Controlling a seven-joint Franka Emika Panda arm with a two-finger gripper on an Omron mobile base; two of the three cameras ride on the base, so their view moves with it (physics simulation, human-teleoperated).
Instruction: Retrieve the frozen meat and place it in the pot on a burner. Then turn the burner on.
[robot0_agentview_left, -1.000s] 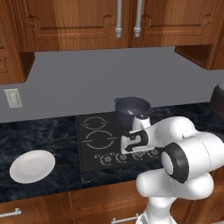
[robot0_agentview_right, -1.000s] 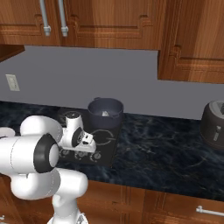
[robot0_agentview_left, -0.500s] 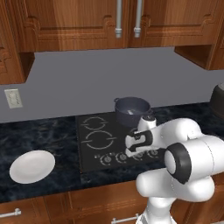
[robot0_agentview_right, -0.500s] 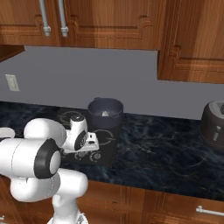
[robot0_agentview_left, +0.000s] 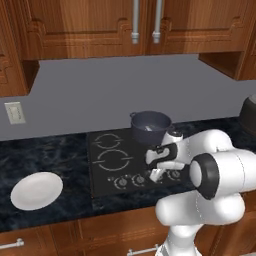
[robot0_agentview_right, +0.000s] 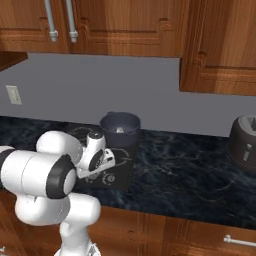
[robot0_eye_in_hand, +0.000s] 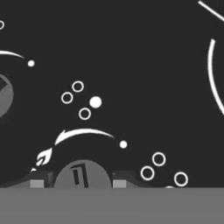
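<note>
Your fingers (robot0_eye_in_hand: 37, 180), two small dark tips at the foot of the hand view, stand narrowly apart on either side of a round grey burner knob (robot0_eye_in_hand: 82, 174) with a dark slot across its face; they look closed on its flanks, though whether the pads press it firmly you cannot quite tell from the sliver that shows; the white flame mark and curved arrow printed just above the knob say why the hand is set here, since a knob like that is turned by gripping it across. Seen from the left base view, the white arm's hand (robot0_agentview_left: 156, 170) reaches down to the front strip of the flat black glass cooktop (robot0_agentview_left: 107, 160), where the row of knobs sits; from the right base view the same hand (robot0_agentview_right: 100, 162) hangs low over that front edge. Your round dark blue-grey metal pot with straight sides and small side handles (robot0_agentview_left: 150, 126) stands on the rear right burner, just behind the hand and apart from it; a pale sliver inside it (robot0_agentview_right: 120, 130) is likely the frozen meat, though it is too small for you to be sure. Judging from that, loading is done and lighting the burner is the step in hand. Off to the left a white oval plate (robot0_agentview_left: 36, 190) lies on the dark marbled stone table (robot0_agentview_left: 45, 152), well apart from the cooktop.
</note>
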